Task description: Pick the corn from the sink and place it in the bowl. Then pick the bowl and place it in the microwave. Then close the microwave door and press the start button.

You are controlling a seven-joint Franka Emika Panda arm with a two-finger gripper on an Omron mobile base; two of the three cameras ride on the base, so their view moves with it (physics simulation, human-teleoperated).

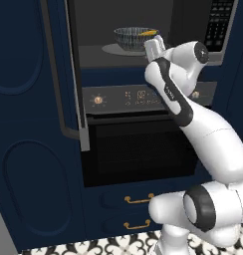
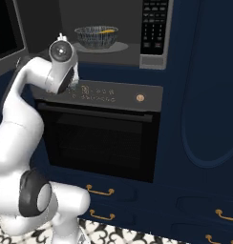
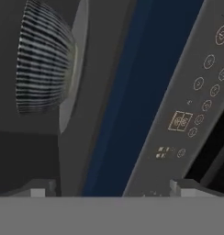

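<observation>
Inside the microwave (image 1: 143,30) sits the bowl (image 1: 135,37), probably with the corn (image 1: 149,33) in it. Just outside it, the pincer (image 3: 112,186) is open and empty. Next job: swing the microwave door (image 1: 73,74) shut.

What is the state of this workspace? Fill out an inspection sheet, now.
Surface: round turntable plate on the microwave cavity floor, carrying the bowl.
Job's things: bowl upright inside the cavity, with the corn in it; microwave door swung open to the left.
Clutter: nothing seen.
Tool: tool open and empty, in front of the cavity's lower edge, apart from the bowl.
Cables: nothing seen.
Surroundings: oven with gold dials below, door shut; navy cabinets; drawers with gold handles; patterned floor tiles.
</observation>
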